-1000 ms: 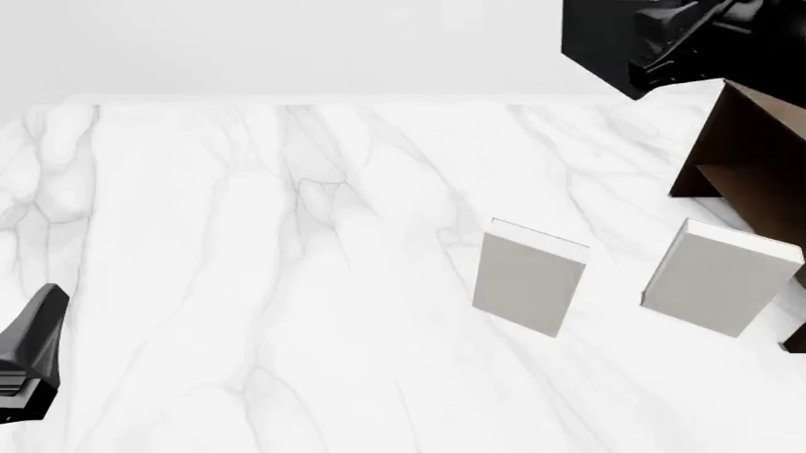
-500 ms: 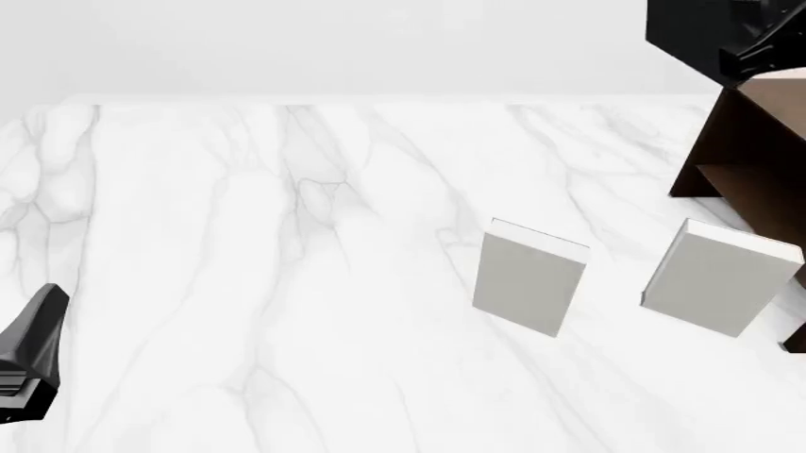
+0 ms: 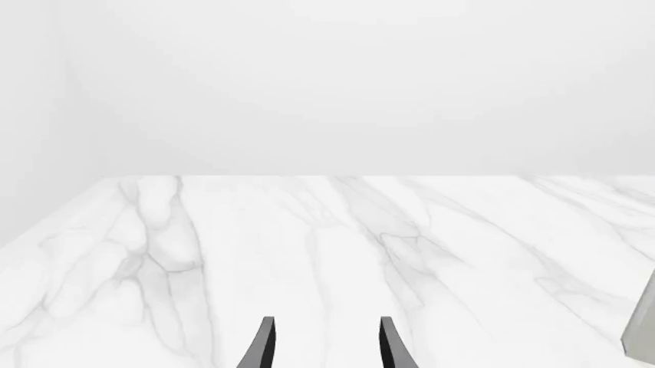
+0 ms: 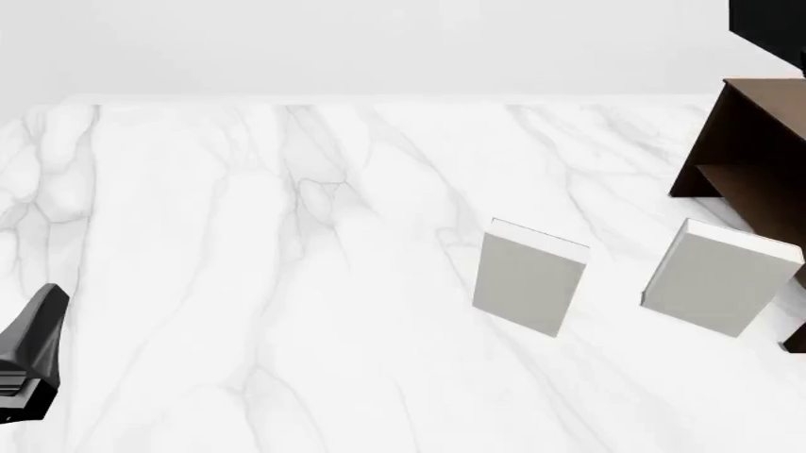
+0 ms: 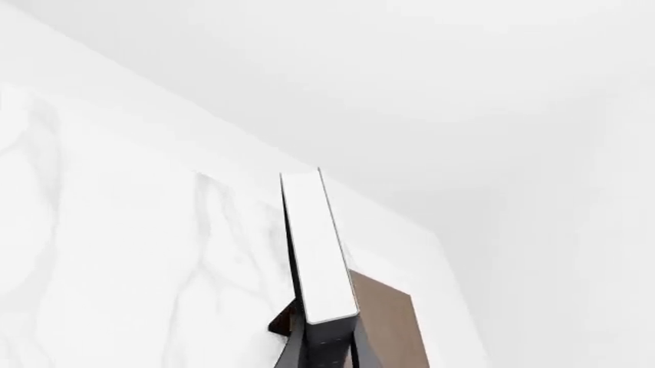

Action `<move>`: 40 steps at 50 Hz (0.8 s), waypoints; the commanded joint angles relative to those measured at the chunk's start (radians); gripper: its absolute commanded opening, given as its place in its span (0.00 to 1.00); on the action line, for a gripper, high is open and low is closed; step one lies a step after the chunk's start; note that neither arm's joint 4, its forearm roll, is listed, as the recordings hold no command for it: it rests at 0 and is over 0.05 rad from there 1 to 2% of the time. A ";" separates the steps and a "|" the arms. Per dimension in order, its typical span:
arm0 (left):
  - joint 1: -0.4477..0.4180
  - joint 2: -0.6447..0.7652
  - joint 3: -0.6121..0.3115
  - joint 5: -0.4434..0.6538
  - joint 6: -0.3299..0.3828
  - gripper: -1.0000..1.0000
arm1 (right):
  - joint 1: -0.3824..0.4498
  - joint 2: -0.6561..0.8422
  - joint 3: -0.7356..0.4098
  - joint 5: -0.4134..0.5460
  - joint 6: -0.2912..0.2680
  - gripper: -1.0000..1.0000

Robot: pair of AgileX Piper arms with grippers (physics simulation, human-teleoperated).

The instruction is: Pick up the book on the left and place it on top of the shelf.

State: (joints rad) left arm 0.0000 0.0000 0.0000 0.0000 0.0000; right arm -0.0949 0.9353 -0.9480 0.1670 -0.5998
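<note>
Book [image 5: 317, 253] gripped edge-on in right tool [image 5: 325, 349] above shelf [image 5: 389, 326].

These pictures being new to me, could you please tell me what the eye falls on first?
Two light grey books stand side by side on the white marble table, right of centre. The dark brown shelf sits at the far right edge. In the right wrist view, the right gripper holds the book edge-on, above the shelf.

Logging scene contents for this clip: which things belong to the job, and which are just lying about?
Part of the job:
the book, held in the right hand
the shelf

Just lying about:
two light grey books
the idle left hand
</note>
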 commanded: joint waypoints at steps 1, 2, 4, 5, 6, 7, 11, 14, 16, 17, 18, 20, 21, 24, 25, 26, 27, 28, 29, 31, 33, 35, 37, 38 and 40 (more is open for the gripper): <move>0.000 0.000 0.000 0.000 0.000 1.00 | -0.056 -0.037 0.005 -0.006 -0.027 0.00; 0.000 0.000 0.000 0.000 0.000 1.00 | -0.067 -0.042 0.012 -0.015 -0.044 0.00; 0.000 0.000 0.000 0.000 0.000 1.00 | -0.076 -0.045 0.008 -0.011 -0.047 0.00; 0.000 0.000 0.000 0.000 0.000 1.00 | -0.076 -0.046 0.008 -0.010 -0.051 0.00; 0.000 0.000 0.000 0.000 0.000 1.00 | -0.081 -0.048 0.009 -0.010 -0.054 0.00; 0.000 0.000 0.000 0.000 0.000 1.00 | -0.082 -0.050 0.014 -0.011 -0.063 0.00; 0.000 0.000 0.000 0.000 0.000 1.00 | -0.098 -0.064 0.027 -0.017 -0.072 0.00; 0.000 0.000 0.000 0.000 0.000 1.00 | -0.111 -0.075 0.039 -0.021 -0.081 0.00; 0.000 0.000 0.000 0.000 0.000 1.00 | -0.134 -0.089 0.050 -0.022 -0.092 0.00; 0.000 0.000 0.000 0.000 0.000 1.00 | -0.141 -0.094 0.053 -0.017 -0.092 0.00; 0.000 0.000 0.000 0.000 0.000 1.00 | -0.150 -0.099 0.055 -0.017 -0.093 0.00; 0.000 0.000 0.000 0.000 0.000 1.00 | -0.162 -0.107 0.059 -0.013 -0.095 0.00; 0.000 0.000 0.000 0.000 0.000 1.00 | -0.162 -0.107 0.059 -0.013 -0.095 0.00; 0.000 0.000 0.000 0.000 0.000 1.00 | -0.175 -0.113 0.061 -0.015 -0.107 0.00; 0.000 0.000 0.000 0.000 0.000 1.00 | -0.176 -0.112 0.057 -0.013 -0.107 0.00; 0.000 0.000 0.000 0.000 0.000 1.00 | -0.180 -0.111 0.050 -0.012 -0.107 0.00; 0.000 0.000 0.000 0.000 0.000 1.00 | -0.183 -0.111 0.048 -0.012 -0.110 0.00; 0.000 0.000 0.000 0.000 0.000 1.00 | -0.185 -0.110 0.045 -0.012 -0.113 0.00; 0.000 0.000 0.000 0.000 0.000 1.00 | -0.189 -0.110 0.042 -0.013 -0.118 0.00; 0.000 0.000 0.000 0.000 0.000 1.00 | -0.193 -0.109 0.042 -0.012 -0.124 0.00; 0.000 0.000 0.000 0.000 0.000 1.00 | -0.201 -0.109 0.049 -0.016 -0.133 0.00; 0.000 0.000 0.000 0.000 0.000 1.00 | -0.213 -0.108 0.057 -0.024 -0.138 0.00; 0.000 0.000 0.000 0.000 0.000 1.00 | -0.225 -0.108 0.066 -0.033 -0.134 0.00; 0.000 0.000 0.000 0.000 0.000 1.00 | -0.230 -0.108 0.071 -0.035 -0.133 0.00; 0.000 0.000 0.000 0.000 0.000 1.00 | -0.240 -0.111 0.082 -0.037 -0.134 0.00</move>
State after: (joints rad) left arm 0.0000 0.0000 0.0000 0.0000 0.0000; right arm -0.2899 0.8362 -0.8786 0.1525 -0.7499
